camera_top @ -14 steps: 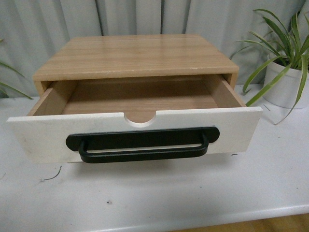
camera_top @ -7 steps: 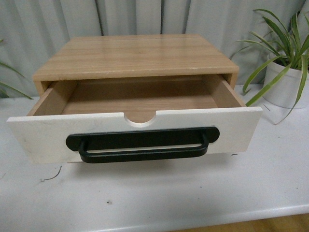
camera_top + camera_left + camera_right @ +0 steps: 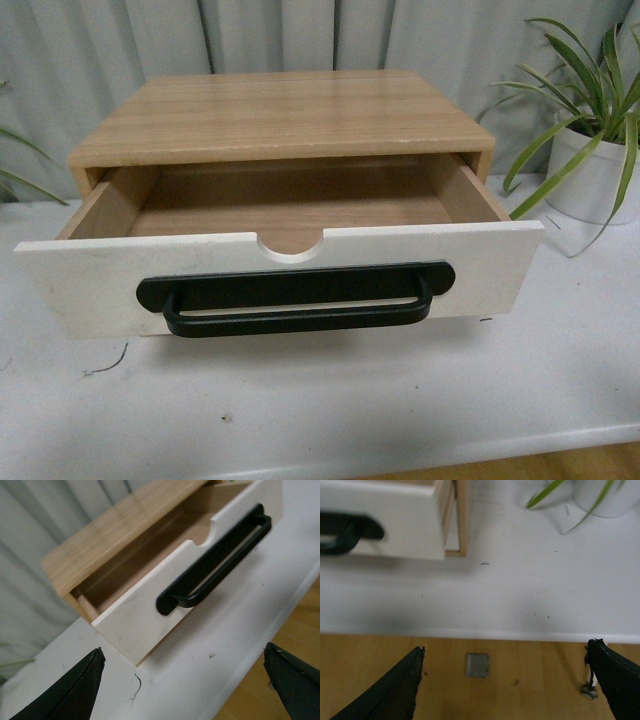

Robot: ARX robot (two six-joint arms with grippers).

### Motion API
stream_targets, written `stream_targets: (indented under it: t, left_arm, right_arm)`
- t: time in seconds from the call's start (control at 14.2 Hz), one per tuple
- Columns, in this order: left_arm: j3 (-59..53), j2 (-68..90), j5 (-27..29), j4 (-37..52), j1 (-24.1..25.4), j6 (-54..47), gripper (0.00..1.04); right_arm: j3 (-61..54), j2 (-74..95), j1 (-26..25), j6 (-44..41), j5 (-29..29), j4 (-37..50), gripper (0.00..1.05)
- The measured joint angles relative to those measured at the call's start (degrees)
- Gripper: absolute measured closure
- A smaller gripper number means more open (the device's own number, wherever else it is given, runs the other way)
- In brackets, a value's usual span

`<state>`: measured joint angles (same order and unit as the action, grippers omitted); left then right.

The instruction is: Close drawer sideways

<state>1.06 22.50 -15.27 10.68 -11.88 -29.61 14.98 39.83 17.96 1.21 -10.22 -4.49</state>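
The drawer (image 3: 90, 280) stands pulled out of a light wood cabinet (image 3: 280, 115) on a white table (image 3: 350, 390). It has a white front panel, a long black bar handle (image 3: 295, 300), a semicircular notch in the top edge and a bare light wood inside. No arm shows in the front view. In the left wrist view my left gripper (image 3: 182, 680) is open and empty over the table's front part, short of the drawer's (image 3: 145, 615) left corner. In the right wrist view my right gripper (image 3: 505, 677) is open and empty over the floor, off the table's front edge; the drawer's (image 3: 405, 525) right end shows ahead.
A potted spider plant (image 3: 595, 150) in a white pot stands at the back right of the table; it also shows in the right wrist view (image 3: 605, 497). A grey curtain (image 3: 90, 50) hangs behind the cabinet. A small dark scrap (image 3: 110, 362) lies on the table by the drawer's left corner.
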Motion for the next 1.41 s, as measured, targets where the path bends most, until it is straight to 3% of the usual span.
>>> stream_targets:
  t: [0.21, 0.28, 0.35, 0.85, 1.41]
  left_arm:
    - [0.87, 28.81, 0.59, 23.52, -2.16, -19.23, 0.07]
    - [4.35, 47.36, 0.63, 35.04, -2.27, -27.61, 0.07]
    - [5.44, 51.91, 0.79, 37.22, -2.27, -29.07, 0.07]
    - [14.53, 69.79, 2.6, 42.6, -2.34, -31.98, 0.07]
    - [31.87, 84.24, 7.76, 41.53, -2.14, -33.88, 0.07]
  right_arm:
    - [5.77, 19.12, 6.67, -19.34, -0.44, 7.98, 0.06]
    - [11.56, 30.58, 9.42, -29.38, 4.04, 9.88, 0.06]
    - [13.86, 33.62, 10.05, -31.95, 4.24, 11.32, 0.06]
    - [24.92, 50.62, 9.33, -37.29, 9.79, 16.57, 0.06]
    - [36.87, 62.6, 4.74, -45.88, 10.36, 19.65, 0.06]
